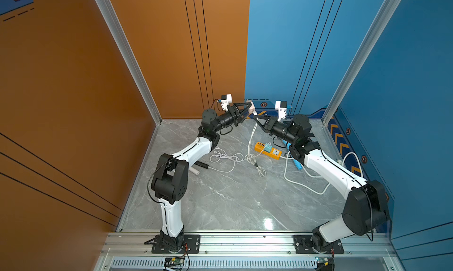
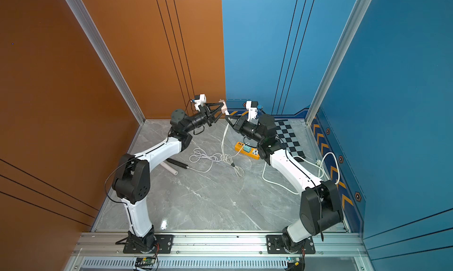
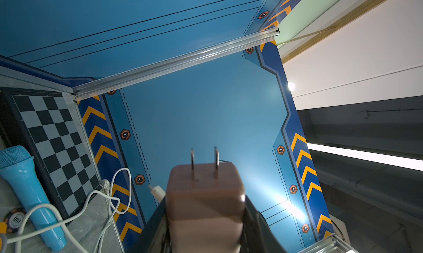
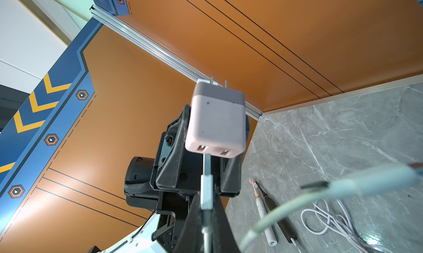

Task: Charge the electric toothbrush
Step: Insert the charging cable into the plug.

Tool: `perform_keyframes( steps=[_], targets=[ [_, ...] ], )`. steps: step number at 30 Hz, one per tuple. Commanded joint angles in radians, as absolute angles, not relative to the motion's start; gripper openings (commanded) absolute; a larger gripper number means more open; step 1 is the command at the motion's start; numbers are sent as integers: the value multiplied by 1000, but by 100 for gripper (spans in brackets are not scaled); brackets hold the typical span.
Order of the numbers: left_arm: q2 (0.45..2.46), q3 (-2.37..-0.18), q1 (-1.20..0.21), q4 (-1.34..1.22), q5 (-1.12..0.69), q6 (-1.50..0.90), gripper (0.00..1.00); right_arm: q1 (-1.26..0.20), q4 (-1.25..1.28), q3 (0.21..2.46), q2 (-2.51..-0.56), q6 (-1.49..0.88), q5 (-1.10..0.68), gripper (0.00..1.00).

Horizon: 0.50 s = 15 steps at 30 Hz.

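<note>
The left gripper (image 1: 250, 108) is partly closed around the pink charger block (image 4: 216, 123), holding it in the air at the far middle so its two ports face the right arm and its prongs stay clear. The right gripper (image 1: 256, 119) is pinched tight on the cable's plug (image 4: 206, 190), whose metal tip sits at the mouth of one port; how deep it is I cannot tell. The black toothbrush (image 4: 274, 211) lies on the table (image 1: 232, 203) at the left beside a white toothbrush (image 4: 263, 215), well apart from both grippers, apparently with the white cable (image 1: 250, 144) in its end, while the orange power strip (image 1: 259, 147) lies to the right, likely the block's destination.
</note>
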<state>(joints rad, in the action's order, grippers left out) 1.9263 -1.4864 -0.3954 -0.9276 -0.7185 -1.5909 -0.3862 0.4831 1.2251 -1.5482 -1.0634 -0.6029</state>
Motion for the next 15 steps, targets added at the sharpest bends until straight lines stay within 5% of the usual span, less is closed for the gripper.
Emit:
perform_keyframes(
  steps=[1, 15],
  targets=[
    [1926, -1499, -406, -980, -711, -1595, 0, -394, 537, 1273, -1567, -1091, -626, 0],
    [1917, -1481, -419, -980, -714, -1554, 0, -391, 565, 1292, -1589, -1145, -624, 0]
  ],
)
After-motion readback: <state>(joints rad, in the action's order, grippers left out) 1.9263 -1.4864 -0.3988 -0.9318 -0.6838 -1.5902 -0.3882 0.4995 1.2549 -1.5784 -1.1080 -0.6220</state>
